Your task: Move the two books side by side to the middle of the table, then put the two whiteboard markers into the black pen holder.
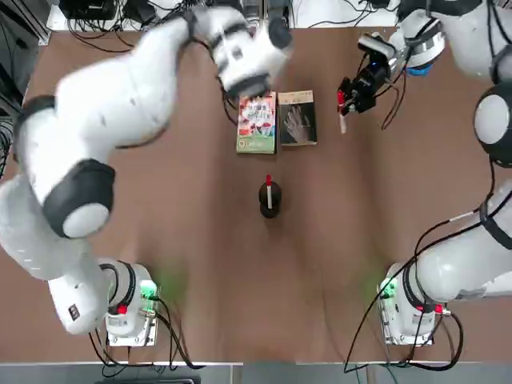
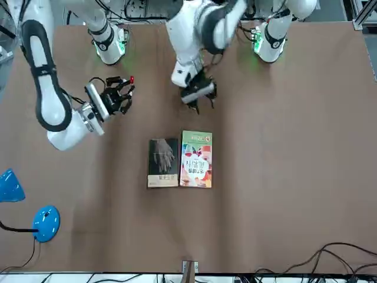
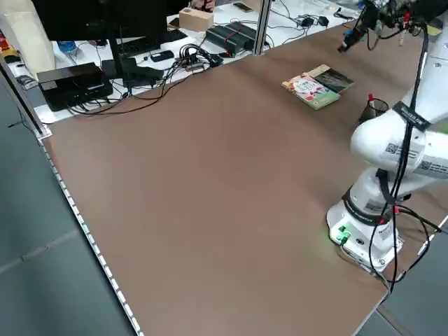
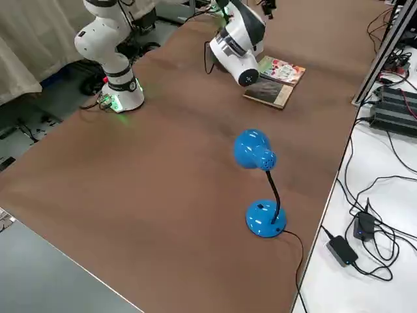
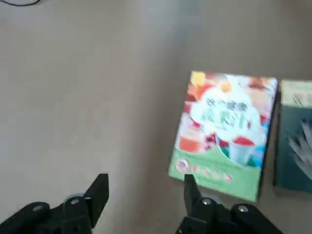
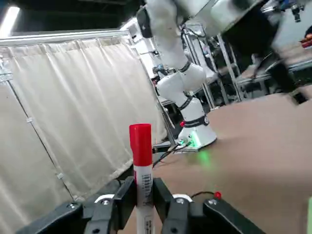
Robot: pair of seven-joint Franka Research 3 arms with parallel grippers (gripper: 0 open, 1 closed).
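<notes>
Plainly, the long axes of the colourful book (image 1: 256, 126) and the dark book (image 1: 297, 120) ran from the robot's side of the table (image 1: 200, 264) toward the far side. The colourful book's green band faced the robot, while the dark book's pale title strip faced away. They lay flat, side by side, the colourful 1 on the robot's left, with a thin gap between them.

The black pen holder (image 1: 270, 208) stood upright on the robot's side of the books, and 1 marker (image 1: 269, 192) was in it, red cap up. The other marker (image 6: 144, 195) had its long axis nearly upright, its red cap up and its white end down.

In all, there were 2 books, 2 markers and 1 pen holder.

The right gripper (image 6: 144, 204) had its 2 fingers closed on the second marker's white barrel, out to the right of the books. The left gripper (image 5: 144, 195) hung above the table near the colourful book, its 2 fingers wide apart with nothing between them.
</notes>
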